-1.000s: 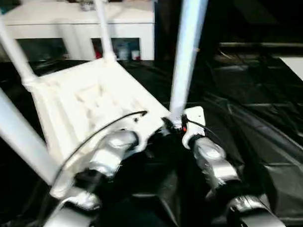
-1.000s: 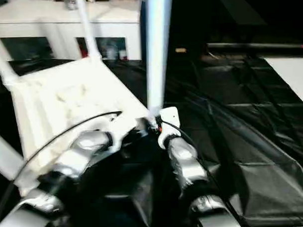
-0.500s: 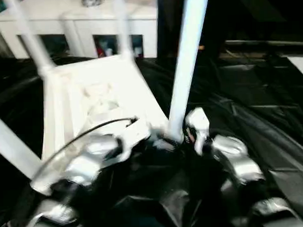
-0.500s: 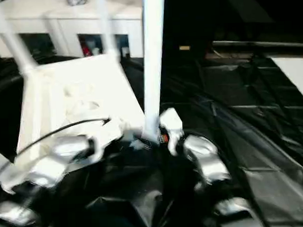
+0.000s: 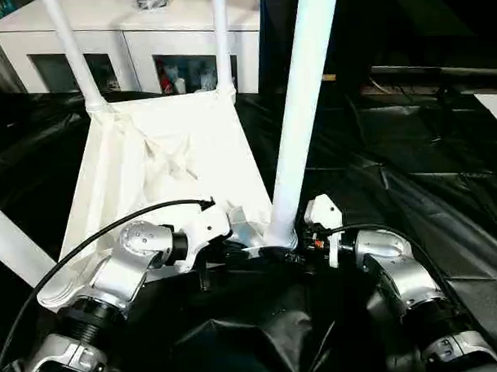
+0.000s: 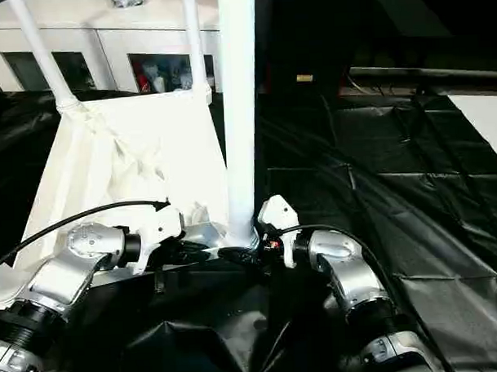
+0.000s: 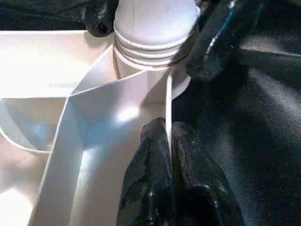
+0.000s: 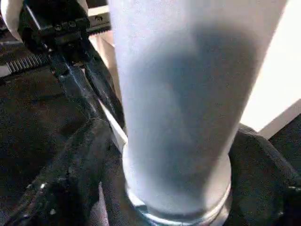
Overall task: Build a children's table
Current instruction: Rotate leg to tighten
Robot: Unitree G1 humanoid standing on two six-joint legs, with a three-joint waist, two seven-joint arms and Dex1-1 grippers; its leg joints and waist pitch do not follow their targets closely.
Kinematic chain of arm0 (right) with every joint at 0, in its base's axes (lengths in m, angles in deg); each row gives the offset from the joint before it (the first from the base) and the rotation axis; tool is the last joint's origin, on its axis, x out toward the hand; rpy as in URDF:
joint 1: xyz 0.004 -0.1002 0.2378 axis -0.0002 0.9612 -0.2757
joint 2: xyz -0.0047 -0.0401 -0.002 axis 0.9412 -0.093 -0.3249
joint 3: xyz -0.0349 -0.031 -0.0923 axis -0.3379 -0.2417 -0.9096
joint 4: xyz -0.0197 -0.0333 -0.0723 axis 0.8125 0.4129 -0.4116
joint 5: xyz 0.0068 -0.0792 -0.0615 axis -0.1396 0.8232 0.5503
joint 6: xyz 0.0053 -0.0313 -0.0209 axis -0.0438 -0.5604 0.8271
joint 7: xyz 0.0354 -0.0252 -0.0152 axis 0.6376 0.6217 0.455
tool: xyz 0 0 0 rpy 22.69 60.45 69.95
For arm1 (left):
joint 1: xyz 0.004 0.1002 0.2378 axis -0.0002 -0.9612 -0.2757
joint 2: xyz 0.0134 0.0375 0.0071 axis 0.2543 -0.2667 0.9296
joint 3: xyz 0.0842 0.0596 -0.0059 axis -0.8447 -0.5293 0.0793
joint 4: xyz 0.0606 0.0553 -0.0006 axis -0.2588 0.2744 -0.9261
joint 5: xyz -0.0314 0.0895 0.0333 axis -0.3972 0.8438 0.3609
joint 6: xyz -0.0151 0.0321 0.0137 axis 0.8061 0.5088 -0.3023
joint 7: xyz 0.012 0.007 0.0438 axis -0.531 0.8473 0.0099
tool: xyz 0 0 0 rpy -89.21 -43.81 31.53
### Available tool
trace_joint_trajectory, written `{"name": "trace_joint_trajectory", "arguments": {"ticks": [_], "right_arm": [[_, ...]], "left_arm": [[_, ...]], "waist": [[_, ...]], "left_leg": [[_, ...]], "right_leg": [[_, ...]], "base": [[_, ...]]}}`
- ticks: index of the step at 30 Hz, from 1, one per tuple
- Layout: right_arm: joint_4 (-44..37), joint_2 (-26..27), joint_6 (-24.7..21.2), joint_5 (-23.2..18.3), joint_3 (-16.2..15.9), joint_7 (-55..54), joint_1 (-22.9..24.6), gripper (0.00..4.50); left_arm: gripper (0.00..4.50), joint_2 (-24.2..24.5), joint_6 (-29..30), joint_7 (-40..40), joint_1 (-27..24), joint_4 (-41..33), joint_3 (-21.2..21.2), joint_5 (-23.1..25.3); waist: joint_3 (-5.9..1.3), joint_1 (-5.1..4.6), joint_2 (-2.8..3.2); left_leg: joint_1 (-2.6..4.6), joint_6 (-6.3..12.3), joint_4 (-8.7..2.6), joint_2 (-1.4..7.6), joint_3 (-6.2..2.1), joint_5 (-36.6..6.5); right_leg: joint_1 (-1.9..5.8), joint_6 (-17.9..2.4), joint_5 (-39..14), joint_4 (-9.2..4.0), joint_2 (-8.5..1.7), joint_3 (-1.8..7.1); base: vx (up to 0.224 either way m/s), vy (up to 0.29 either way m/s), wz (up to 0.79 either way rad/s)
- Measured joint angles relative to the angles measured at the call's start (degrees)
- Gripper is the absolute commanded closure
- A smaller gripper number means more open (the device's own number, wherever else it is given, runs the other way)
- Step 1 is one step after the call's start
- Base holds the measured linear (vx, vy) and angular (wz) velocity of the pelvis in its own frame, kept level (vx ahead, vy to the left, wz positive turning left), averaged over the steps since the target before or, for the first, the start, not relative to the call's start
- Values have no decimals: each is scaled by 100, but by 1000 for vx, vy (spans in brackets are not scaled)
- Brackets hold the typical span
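Underneath, left fingers (image 7: 167, 155) pinch the ribbed tabletop's (image 5: 162, 164) thin rim; right fingers (image 8: 84, 155) clasp a smooth round leg (image 5: 299, 119).

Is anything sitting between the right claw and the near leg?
Nothing visible: the right claw already straddles the near leg at its base, one finger on each side, by the tabletop corner.
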Motion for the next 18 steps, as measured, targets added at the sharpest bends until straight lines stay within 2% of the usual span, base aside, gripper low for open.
{"name": "trace_joint_trajectory", "arguments": {"ticks": [9,18], "right_arm": [[-22,-18,-35,-14,22,68,7,178],[-14,145,38,18,85,-254,109,186]], "left_arm": [[450,40,49,-96,-10,-22,0,-42],[450,-10,79,14,-23,-11,8,-46]], "waist": [[0,2,0],[-1,-9,-1]], "left_leg": [[-1,2,3,0,0,0],[7,1,10,0,0,0]], "right_leg": [[0,0,0,1,0,0],[4,-1,1,9,0,2]], "base": [[0,0,0],[0,0,0]]}}
